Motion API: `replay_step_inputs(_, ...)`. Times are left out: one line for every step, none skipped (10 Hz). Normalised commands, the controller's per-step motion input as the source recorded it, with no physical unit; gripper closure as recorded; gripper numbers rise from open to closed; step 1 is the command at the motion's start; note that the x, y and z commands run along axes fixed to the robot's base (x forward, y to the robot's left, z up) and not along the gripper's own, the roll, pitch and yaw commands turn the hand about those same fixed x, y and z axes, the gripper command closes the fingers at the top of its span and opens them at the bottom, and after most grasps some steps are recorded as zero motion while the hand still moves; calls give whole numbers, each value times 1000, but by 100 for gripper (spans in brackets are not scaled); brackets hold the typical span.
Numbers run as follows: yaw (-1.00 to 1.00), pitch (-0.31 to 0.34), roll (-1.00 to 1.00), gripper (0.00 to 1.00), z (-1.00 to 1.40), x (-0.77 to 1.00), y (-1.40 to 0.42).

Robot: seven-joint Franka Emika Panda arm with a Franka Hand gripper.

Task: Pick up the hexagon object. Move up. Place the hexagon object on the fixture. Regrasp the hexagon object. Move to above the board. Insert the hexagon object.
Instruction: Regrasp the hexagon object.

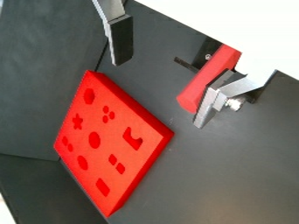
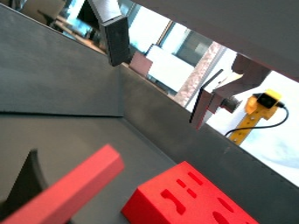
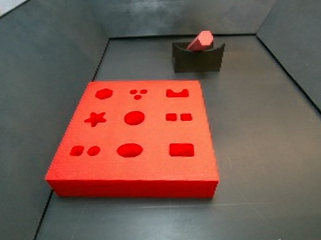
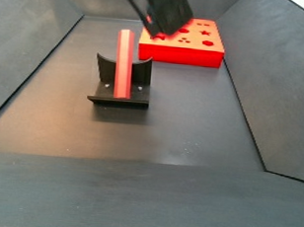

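The long slim pinkish-red hexagonal bar lies in the notch of the small dark grey fixture block, well apart from the large bright red slab of a board with recessed cut-outs. The gripper holds nothing: its two silver plate fingers with dark pads stand spread wide, with only dark surface between them, so the jaws are open. Judging by this, the bar has been placed and the regrasp is the step in hand.

The relation that matters is where the bar lies from the jaws. In a wrist view the bar sits beside one finger rather than between the two, so the gripper must shift sideways toward it, and probably descend, before closing. The bar's long axis runs roughly along the trough of the dark enclosure in a side view, tilted up at its far end; the jaws should close across that axis.

Only a side view shows the bar's full length and its overhang past the fixture. In another side view it appears as just a short end above the block. That view shows the board's whole top face, and no gripper. In a wrist view the bar looms close and blurred.
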Motion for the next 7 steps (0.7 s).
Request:
replay_step_inputs(45,54,1000,0,621,69,-645)
replay_step_inputs(44,50,1000,0,433,7,-446)
replay_step_inputs(44,46,1000,0,147,-26,-179)
replay_step_inputs(44,45,1000,0,46,-18,-80)
replay_step_inputs(43,46,1000,0,38,-11,-59)
replay_step_inputs(43,45,1000,0,40,-17,-45)
replay_step_inputs(43,43,1000,0,25,-20,-36)
